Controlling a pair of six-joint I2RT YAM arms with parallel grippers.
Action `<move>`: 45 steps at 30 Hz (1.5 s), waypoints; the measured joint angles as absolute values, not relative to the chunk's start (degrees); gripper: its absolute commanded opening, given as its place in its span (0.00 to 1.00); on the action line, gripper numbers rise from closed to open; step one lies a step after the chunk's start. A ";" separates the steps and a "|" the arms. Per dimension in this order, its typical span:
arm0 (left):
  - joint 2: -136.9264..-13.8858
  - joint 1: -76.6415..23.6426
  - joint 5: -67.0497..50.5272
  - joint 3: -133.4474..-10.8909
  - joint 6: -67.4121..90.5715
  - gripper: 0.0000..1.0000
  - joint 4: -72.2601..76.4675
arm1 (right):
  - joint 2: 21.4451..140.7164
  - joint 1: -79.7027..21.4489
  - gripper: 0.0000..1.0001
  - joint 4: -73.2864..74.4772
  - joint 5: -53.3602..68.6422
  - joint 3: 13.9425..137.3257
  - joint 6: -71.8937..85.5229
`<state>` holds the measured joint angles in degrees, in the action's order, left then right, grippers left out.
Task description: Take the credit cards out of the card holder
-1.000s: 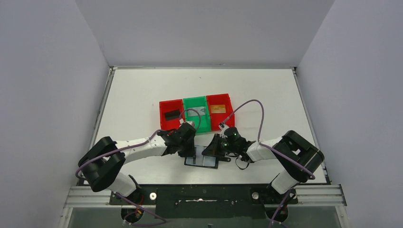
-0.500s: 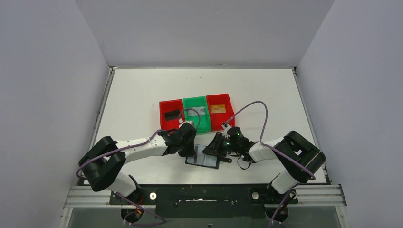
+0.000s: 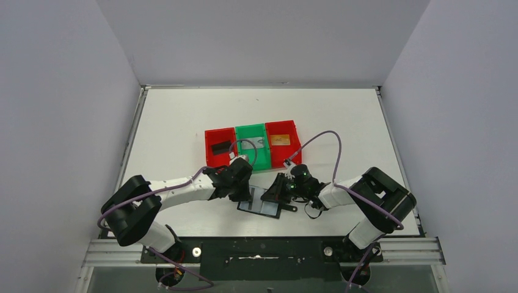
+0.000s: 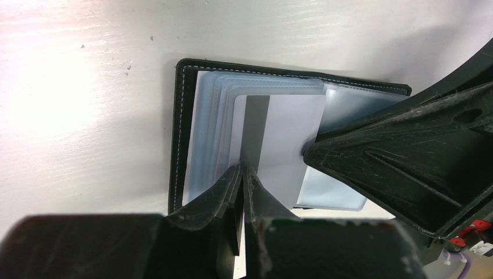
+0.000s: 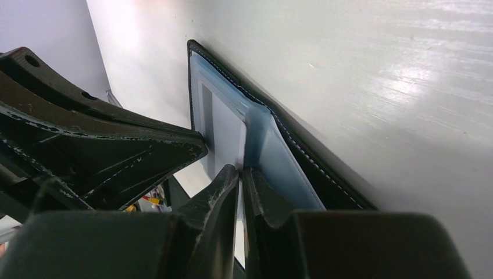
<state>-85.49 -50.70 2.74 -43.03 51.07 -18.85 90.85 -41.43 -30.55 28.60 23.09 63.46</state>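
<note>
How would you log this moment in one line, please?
left gripper: shut on credit card; right gripper: shut at card holder

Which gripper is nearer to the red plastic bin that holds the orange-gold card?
Right. The right gripper works at the open black card holder, on the near side of the red plastic bin; the left gripper sits further left, nearer the green plastic bin.

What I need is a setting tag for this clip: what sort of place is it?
Probably a robotics lab test cell: a white table boxed in by plain grey walls, left arm and right arm bolted at its near edge, red and green plastic bins.
</note>
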 measured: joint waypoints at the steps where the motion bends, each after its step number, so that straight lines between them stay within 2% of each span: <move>1: -85.49 -50.70 2.74 -43.03 51.13 0.04 -18.85 | 90.85 -41.47 0.04 -30.39 28.60 23.14 63.26; 5: -85.49 -50.70 2.81 -43.03 51.42 0.04 -18.94 | 90.85 -41.50 0.00 -30.22 28.99 23.14 62.78; 31: -85.14 -50.70 3.31 -42.37 51.86 0.03 -18.28 | 88.33 -37.85 0.00 -23.14 34.98 23.35 60.20; 36: -84.75 -50.70 3.31 -41.91 51.86 0.02 -17.80 | 86.54 -37.85 0.11 -19.33 33.82 23.62 59.66; 39: -84.49 -50.70 3.20 -41.54 51.66 0.02 -17.30 | 86.06 -37.87 0.26 -19.90 33.06 23.59 60.75; 45: -84.36 -50.70 2.81 -41.36 51.09 0.00 -16.88 | 87.11 -40.07 0.26 -22.39 30.11 23.57 64.38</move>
